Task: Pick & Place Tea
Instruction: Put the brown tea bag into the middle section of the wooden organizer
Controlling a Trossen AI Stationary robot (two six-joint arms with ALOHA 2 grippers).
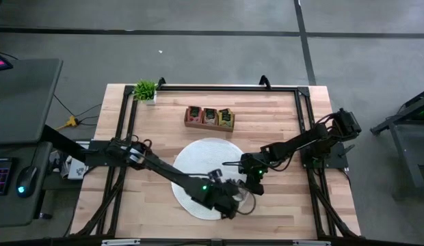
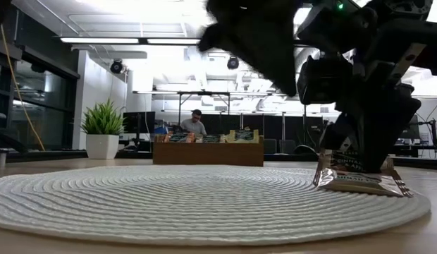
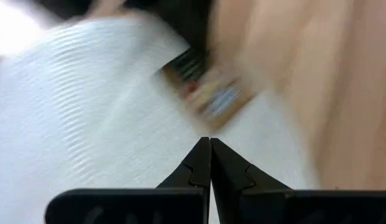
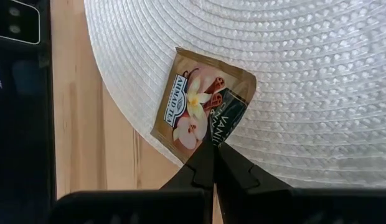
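Now one tea packet (image 4: 202, 109) is lying at the three o'clock edge of the round white mat (image 1: 198, 160), overhanging the bench (image 1: 280, 123). Right gripper (image 4: 213, 144) jaws are pinching its corner. Left gripper (image 3: 210, 144) is hovering just beside, jaws pressed together, empty. One tray (image 1: 210, 117) holding three more packets is sitting at twelve o'clock, well apart, with bare wood between.

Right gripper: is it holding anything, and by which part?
The right gripper is shut on a brown tea packet, pinching its edge where it lies at the white mat's rim. The left gripper is shut, holding nothing.
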